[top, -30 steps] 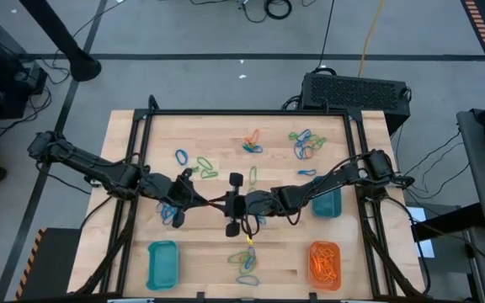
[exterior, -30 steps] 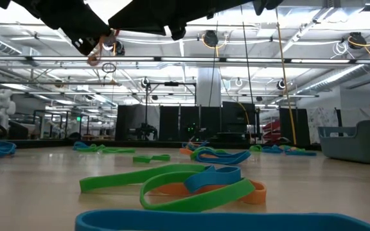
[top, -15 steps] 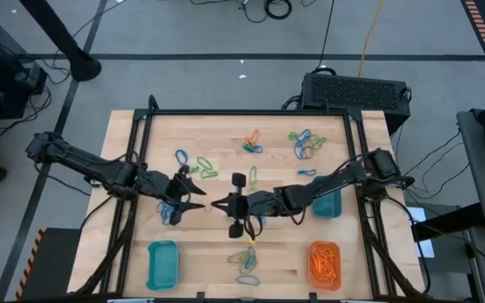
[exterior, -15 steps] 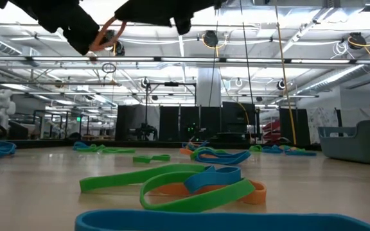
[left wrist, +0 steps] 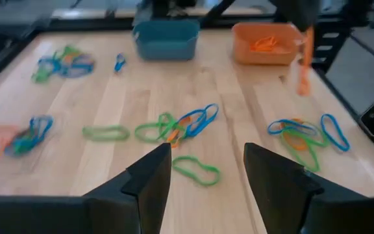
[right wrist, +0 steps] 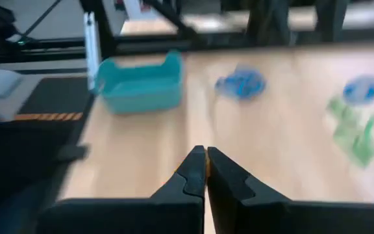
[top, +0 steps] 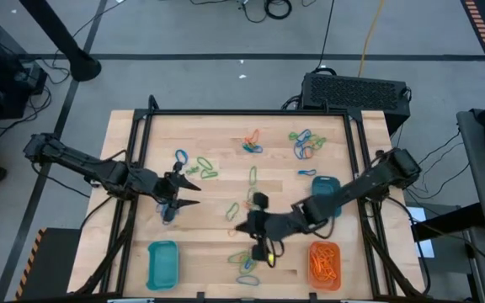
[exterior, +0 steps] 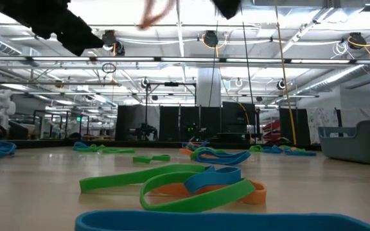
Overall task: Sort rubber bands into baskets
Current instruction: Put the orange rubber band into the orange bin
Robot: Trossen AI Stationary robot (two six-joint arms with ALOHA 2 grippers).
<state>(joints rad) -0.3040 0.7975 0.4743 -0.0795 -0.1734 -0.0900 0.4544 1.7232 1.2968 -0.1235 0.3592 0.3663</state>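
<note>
My left gripper (top: 194, 196) (left wrist: 206, 175) hangs open over the table's left middle, with nothing between its fingers. My right gripper (top: 241, 225) (right wrist: 205, 159) is shut on an orange rubber band (left wrist: 302, 65) (exterior: 154, 14) above the table's near middle. Loose rubber bands lie flat on the wood in clusters (top: 306, 145) (top: 251, 141) (top: 196, 167) (top: 244, 268). One teal basket (top: 162, 263) stands near left and another (top: 325, 195) at the right, partly under my right arm. The orange basket (top: 324, 263), near right, holds orange bands. My right gripper pinches the orange band's upper end (left wrist: 306, 36) between its two shut fingers. An orange sliver shows between the fingertips (right wrist: 195, 170). The band hangs slack below the fingers, lifted clear of the table.
A black frame (top: 242, 114) runs around the wooden table. Green and blue bands (left wrist: 180, 125) lie just ahead of my left gripper, and another cluster (left wrist: 307, 133) lies under the hanging band. Bare wood (top: 200, 244) lies between the near-left teal basket and the near cluster.
The two grippers met at the table's middle with the orange band between them. My left gripper has opened, let go and drawn back a little toward the left edge. My right gripper has carried the band toward the near edge and up, and has rolled.
</note>
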